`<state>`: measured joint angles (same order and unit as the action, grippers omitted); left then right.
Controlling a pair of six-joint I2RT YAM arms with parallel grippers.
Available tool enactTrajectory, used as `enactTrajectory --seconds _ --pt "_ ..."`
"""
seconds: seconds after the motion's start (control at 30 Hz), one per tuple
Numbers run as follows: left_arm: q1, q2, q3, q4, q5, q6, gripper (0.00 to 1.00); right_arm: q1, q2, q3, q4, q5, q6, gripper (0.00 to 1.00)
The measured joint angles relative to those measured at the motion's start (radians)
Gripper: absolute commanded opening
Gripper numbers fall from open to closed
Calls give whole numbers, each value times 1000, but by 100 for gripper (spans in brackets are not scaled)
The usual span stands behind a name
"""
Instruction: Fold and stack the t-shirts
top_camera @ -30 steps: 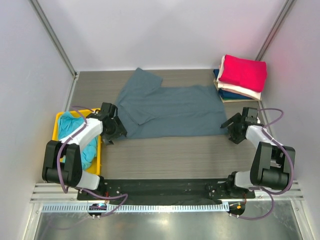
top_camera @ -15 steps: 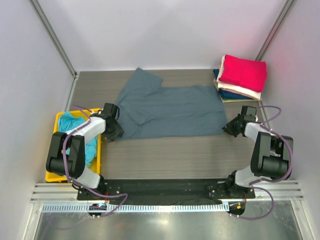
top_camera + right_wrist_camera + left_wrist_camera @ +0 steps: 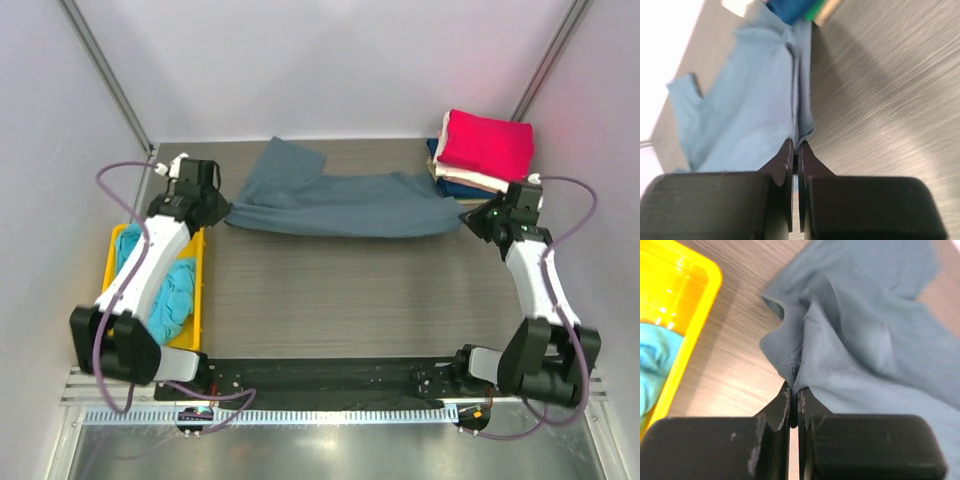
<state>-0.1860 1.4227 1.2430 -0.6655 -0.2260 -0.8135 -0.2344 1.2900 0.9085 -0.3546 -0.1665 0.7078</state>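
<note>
Your slate grey-blue t-shirt [image 3: 335, 205] spans the far half of the table [image 3: 350, 300] between both claws. The left gripper [image 3: 794, 392] is clamped on its left edge and the right gripper [image 3: 795, 149] on its right. The folded stack [image 3: 487, 152] sits just behind the right gripper. The yellow bin [image 3: 200, 300] at the table's left edge holds the teal tee [image 3: 175, 290].

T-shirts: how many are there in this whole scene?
7 that I can tell: a slate grey-blue t-shirt stretched across the table, a teal t-shirt in the yellow bin, and crimson, cream, navy, green and tan ones stacked far right. More may hide lower in that stack.
</note>
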Motion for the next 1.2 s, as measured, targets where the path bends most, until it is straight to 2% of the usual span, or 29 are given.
enactTrajectory --seconds 0.1,0.27,0.33,0.37,0.43,0.47,0.5,0.53,0.57,0.6,0.67,0.83,0.93,1.03,1.2 --pt "0 -174 -87 -10 -2 -6 0 -19 -140 -40 -14 9 3 1" --pt "0 -375 -366 -66 14 -47 5 -58 -235 -290 -61 8 44 1" --pt "0 -415 -456 -94 23 -64 13 -79 -259 -380 -119 12 60 1" --pt "0 -445 -502 -120 30 -73 23 -89 -284 -411 -162 16 69 1" --pt "-4 -510 -553 -169 38 -93 36 -106 -362 -445 -227 27 85 5" --pt "-11 -546 -562 -194 40 -105 40 -114 -410 -447 -257 37 93 22" --pt "-18 -587 -563 -215 44 -122 41 -121 -453 -447 -271 39 103 32" --pt "-22 -615 -562 -221 47 -133 41 -124 -487 -445 -279 45 113 48" --pt "-25 -640 -560 -230 53 -146 44 -126 -515 -442 -290 48 120 78" --pt "-27 -661 -559 -240 60 -154 46 -128 -538 -436 -305 47 124 87" --pt "-29 -700 -556 -268 73 -174 49 -128 -562 -419 -340 48 119 97" --pt "-29 -743 -551 -306 91 -177 53 -128 -621 -374 -436 40 126 100" --pt "-29 -701 -502 -308 98 -155 54 -128 -685 -350 -466 25 127 98" --pt "-29 -572 -407 -264 112 -104 54 -128 -692 -297 -459 -6 108 97" --pt "-29 -166 -114 -111 133 51 54 -127 -556 -201 -378 -102 44 96"
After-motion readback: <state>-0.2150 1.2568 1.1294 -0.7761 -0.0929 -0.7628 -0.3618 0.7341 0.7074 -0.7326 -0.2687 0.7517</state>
